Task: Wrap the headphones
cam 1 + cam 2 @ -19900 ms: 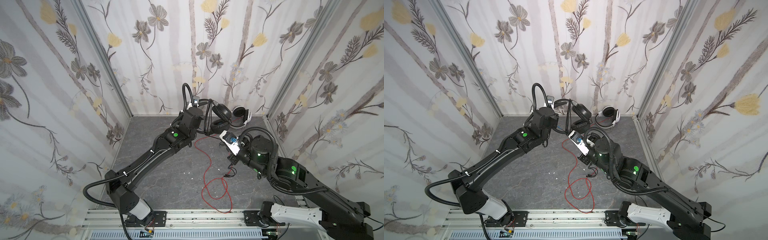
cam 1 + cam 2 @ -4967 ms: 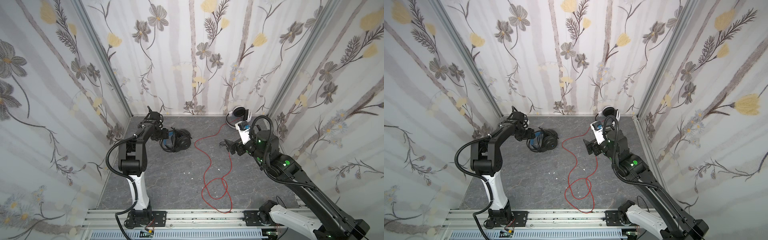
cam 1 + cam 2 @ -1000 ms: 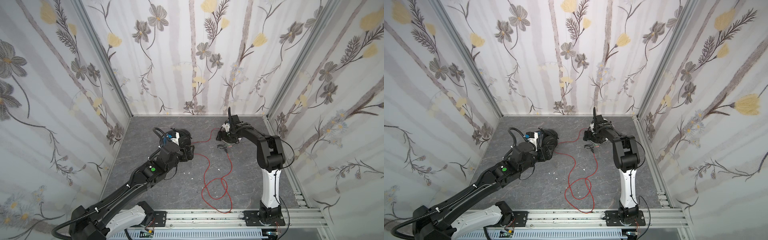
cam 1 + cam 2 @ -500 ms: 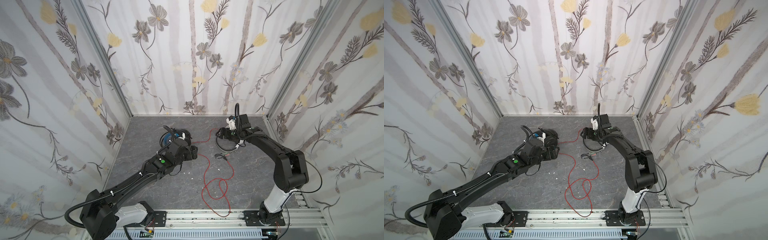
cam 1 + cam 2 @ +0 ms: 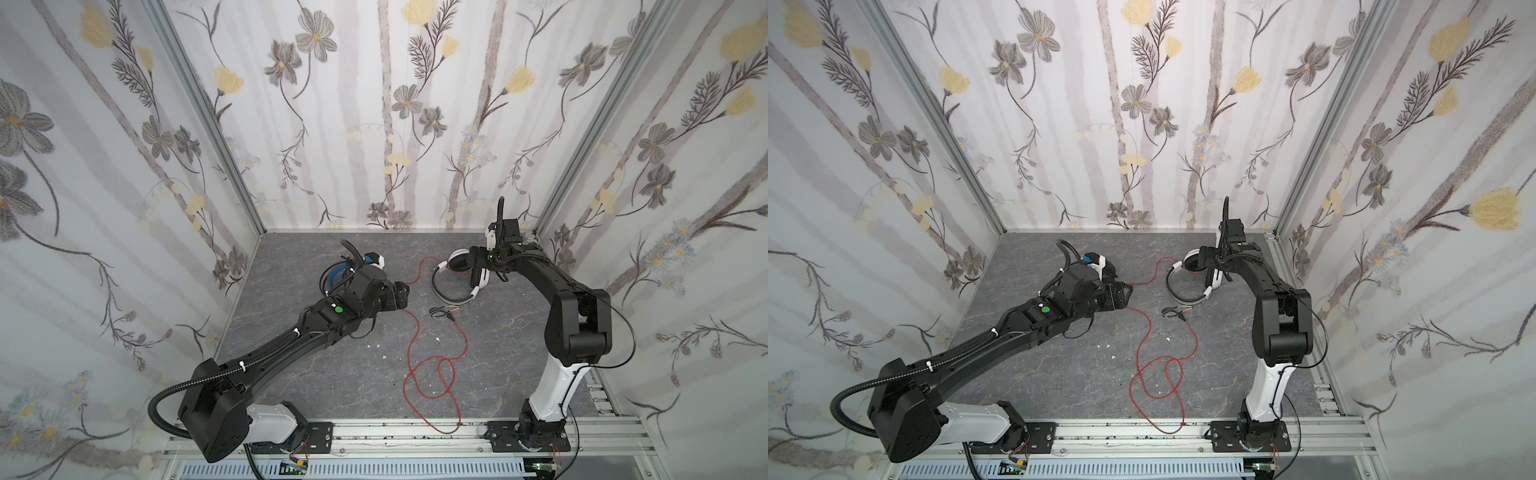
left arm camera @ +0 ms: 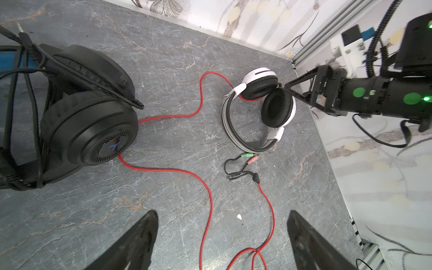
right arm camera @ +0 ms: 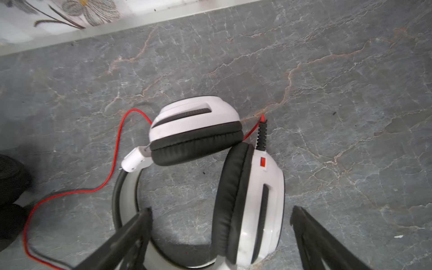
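While both pincers stand spread apart and empty, my right gripper (image 7: pixel 221 209) straddles 1 earcup of the white headset (image 7: pixel 194 117) at the back right of the table (image 7: pixel 327 70); my left gripper (image 6: pixel 221 212) hovers over its red cable (image 6: pixel 205 187), beside the black headset (image 6: pixel 88 131) at back left.

We see three walls of pale wallpaper (image 5: pixel 386 124) printed with grey and yellow flowers on long dark stems, joined at the back corners by slanting silver aluminium posts (image 5: pixel 210 120). Below lies a flat dark grey marbled floor (image 5: pixel 353 386) with pale and rusty veins, edged in front by a silver aluminium rail (image 5: pixel 415 432). The light is soft and even.
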`<state>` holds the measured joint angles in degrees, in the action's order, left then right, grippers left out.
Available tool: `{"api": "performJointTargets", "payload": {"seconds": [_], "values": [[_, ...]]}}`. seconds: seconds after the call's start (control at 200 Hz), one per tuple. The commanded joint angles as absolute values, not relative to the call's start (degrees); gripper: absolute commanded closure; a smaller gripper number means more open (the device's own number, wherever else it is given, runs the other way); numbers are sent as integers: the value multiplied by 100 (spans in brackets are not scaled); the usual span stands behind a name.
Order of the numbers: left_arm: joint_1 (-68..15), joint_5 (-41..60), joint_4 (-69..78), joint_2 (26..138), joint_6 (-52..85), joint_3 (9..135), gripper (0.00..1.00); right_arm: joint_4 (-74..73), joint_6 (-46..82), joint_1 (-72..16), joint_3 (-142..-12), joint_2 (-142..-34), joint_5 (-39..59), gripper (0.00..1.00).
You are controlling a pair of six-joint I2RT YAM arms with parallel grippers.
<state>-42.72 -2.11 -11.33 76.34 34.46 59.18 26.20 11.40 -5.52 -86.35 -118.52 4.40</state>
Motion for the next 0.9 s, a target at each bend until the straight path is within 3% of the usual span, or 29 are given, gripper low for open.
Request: {"api": "performJointTargets", "payload": {"seconds": [0.0,0.18,0.31,0.45,0.679,0.894], "values": [[-4271,-222,-1045,7646,3362,6003,12,2708,950,-502,-8659,-12099,125,8],[-4263,-176,-1073,7725,3313,6082,12,2672,925,-461,-8684,-12425,162,14],[-4254,-146,-1048,7804,3327,6117,12,2426,880,-461,-8382,-12216,202,38],[-4254,-6,-1017,8043,3346,6190,13,2030,826,-432,-7697,-11715,165,52],[-4344,252,-970,8803,3451,6492,13,1272,1017,-334,-6434,-10777,433,65],[-4696,323,-1118,10244,3833,7480,1,549,1600,-232,-5503,-9988,906,70]]}}
